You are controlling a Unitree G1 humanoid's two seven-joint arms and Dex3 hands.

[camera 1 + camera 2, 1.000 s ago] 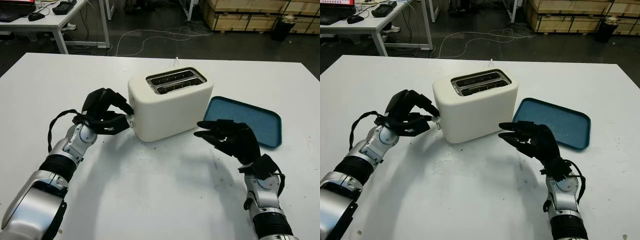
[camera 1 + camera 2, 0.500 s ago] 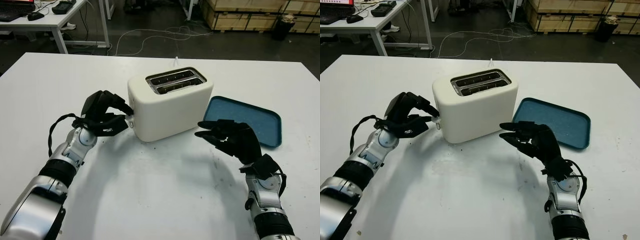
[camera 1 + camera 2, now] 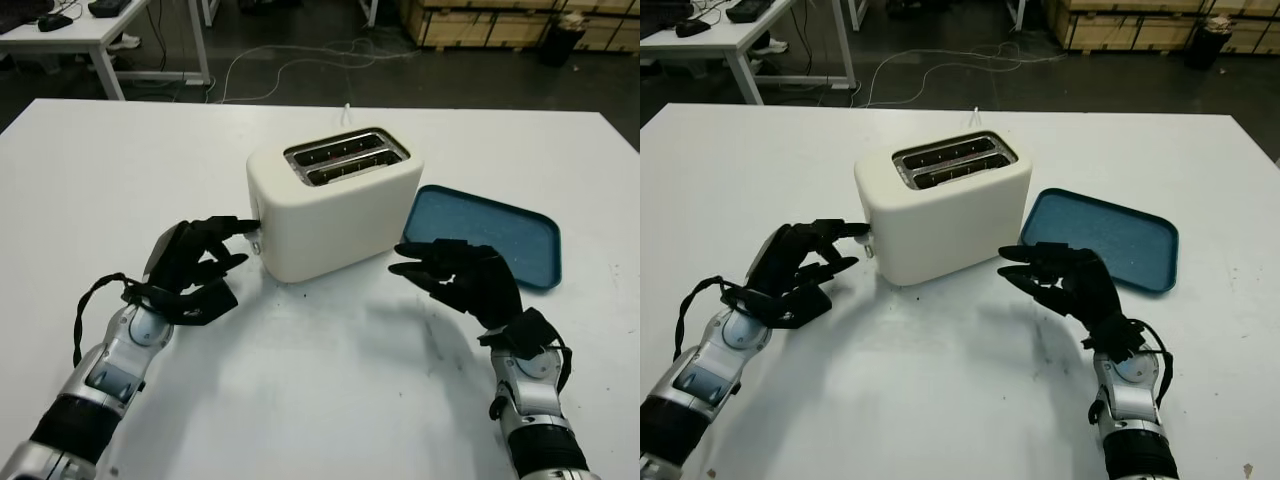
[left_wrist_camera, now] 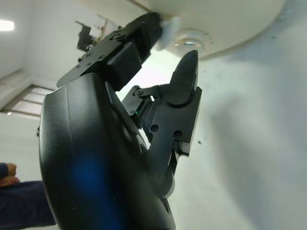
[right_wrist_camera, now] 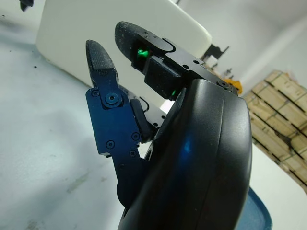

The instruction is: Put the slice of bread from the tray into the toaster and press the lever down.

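White toaster (image 3: 335, 205) stands mid-table, slots running left-near to right-far, beside the blue tray (image 3: 485, 235). Left hand (image 3: 195, 265), released, has shifted a little, fingertip at the lever (image 3: 256, 232). Right hand (image 3: 455, 280) unchanged, open near the tray.

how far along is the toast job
Nearly done, it seems, though the tray holds no bread and the toaster slots look empty. In hand: the left hand has a fingertip at the lever. The right hand is open beside the toaster. Left: confirm the lever latched.
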